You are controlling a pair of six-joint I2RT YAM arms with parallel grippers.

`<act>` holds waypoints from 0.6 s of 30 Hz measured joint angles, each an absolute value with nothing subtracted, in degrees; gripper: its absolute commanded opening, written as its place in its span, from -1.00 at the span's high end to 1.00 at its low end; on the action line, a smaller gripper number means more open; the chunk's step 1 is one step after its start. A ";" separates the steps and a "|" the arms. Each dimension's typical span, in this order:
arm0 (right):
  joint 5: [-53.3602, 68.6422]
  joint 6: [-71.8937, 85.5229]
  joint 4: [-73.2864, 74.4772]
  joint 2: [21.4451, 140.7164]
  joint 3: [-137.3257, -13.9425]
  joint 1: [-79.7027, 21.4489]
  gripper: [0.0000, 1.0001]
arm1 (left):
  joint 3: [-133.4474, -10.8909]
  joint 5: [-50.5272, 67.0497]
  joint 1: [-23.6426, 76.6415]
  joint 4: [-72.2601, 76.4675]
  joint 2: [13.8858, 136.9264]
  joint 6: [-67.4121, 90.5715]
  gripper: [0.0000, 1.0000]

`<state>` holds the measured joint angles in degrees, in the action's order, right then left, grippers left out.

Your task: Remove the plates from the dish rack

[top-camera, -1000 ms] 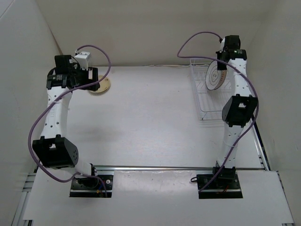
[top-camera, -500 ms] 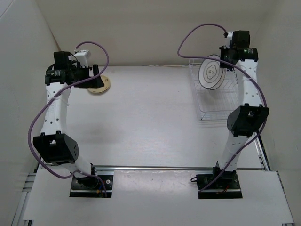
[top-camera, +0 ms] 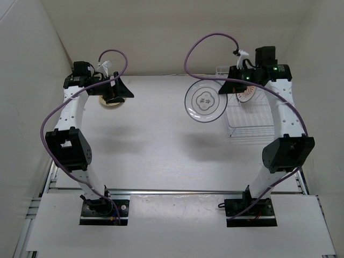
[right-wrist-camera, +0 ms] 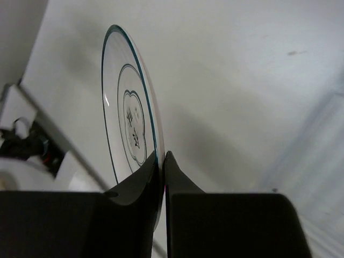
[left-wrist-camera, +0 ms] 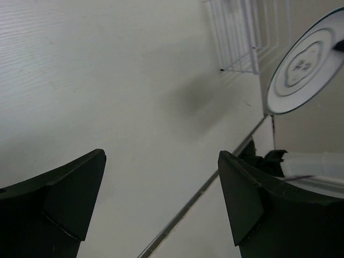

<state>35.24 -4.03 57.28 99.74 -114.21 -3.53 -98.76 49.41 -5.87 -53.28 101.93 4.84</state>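
Note:
My right gripper (top-camera: 222,90) is shut on the rim of the white plate with dark rings (top-camera: 205,101) and holds it in the air, left of the white wire dish rack (top-camera: 244,115). In the right wrist view the jaws (right-wrist-camera: 162,160) pinch the plate (right-wrist-camera: 128,121) edge-on. A plate with an orange centre (top-camera: 246,95) stands in the rack, partly hidden by my right arm. The cream-tan plate (top-camera: 109,103) lies at the table's far left, under my open, empty left gripper (top-camera: 124,90). The left wrist view shows its fingers (left-wrist-camera: 70,196) spread, the ringed plate (left-wrist-camera: 303,64) and the rack (left-wrist-camera: 242,32).
White walls close in the table at the back and both sides. A metal rail (top-camera: 177,191) runs along the near edge by the arm bases. Purple cables loop above both arms.
My right gripper lifted the ringed plate out of the rack and swung it left over the table. My left gripper stayed above the cream-tan plate and turned right.

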 measured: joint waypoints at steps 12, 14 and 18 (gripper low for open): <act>56.07 -6.85 61.91 108.71 -109.21 -14.11 1.00 | -98.43 66.41 -4.47 -51.03 104.77 7.86 -0.84; 56.82 -6.85 61.98 111.85 -110.91 -15.03 1.00 | -97.89 66.81 -3.40 -50.98 104.77 7.79 -0.82; 57.01 -6.42 61.36 117.75 -115.11 -16.38 1.00 | -97.25 66.85 -1.52 -51.00 104.79 7.79 -0.82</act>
<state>57.01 -6.42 61.36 117.75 -115.11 -16.38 -97.25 66.85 -1.52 -51.00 104.79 7.79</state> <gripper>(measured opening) 0.088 0.915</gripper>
